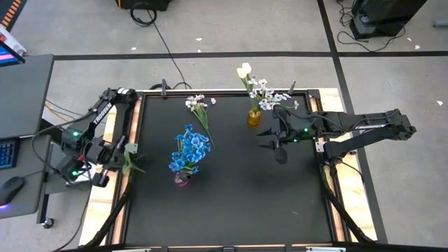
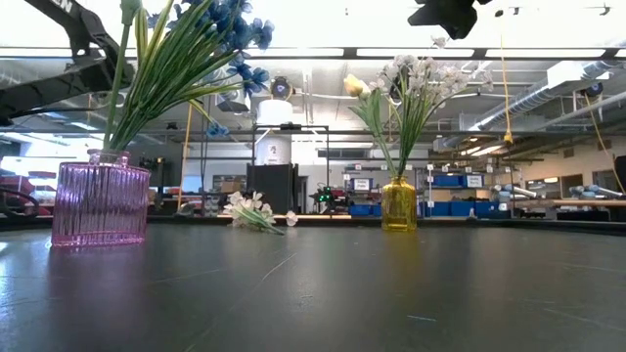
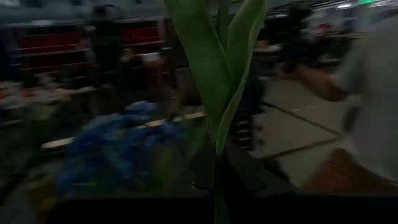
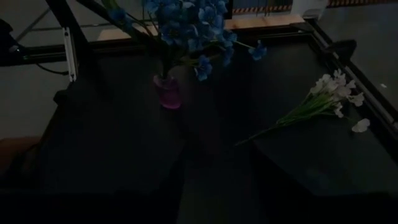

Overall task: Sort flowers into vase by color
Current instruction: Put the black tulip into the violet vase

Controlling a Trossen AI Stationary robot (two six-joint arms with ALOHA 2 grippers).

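Observation:
A pink vase [image 1: 182,180] [image 2: 101,203] holds blue blossoms [image 1: 189,150]. A yellow vase [image 1: 254,116] [image 2: 398,205] holds white sprays and a tulip bud [image 1: 243,70]. One white spray [image 1: 198,105] [image 4: 323,102] lies flat on the mat near the far edge. My left gripper [image 1: 124,162] is at the table's left edge, shut on a green-leaved flower [image 3: 217,81]. My right gripper [image 1: 271,138] hovers open above the mat, just near-right of the yellow vase. My left gripper holds the flower by the lower part of its stem [image 3: 217,180], pinched between the two fingers. The long green leaves [image 1: 134,165] stick out past the fingers toward the pink vase, lifted clear of the table. The blossom does not show.
The black mat [image 1: 231,203] has free room across its near half and right side. A wooden frame [image 1: 329,175] borders it. A desk with a mouse stands off the left edge. The room beyond is cluttered with shelves.

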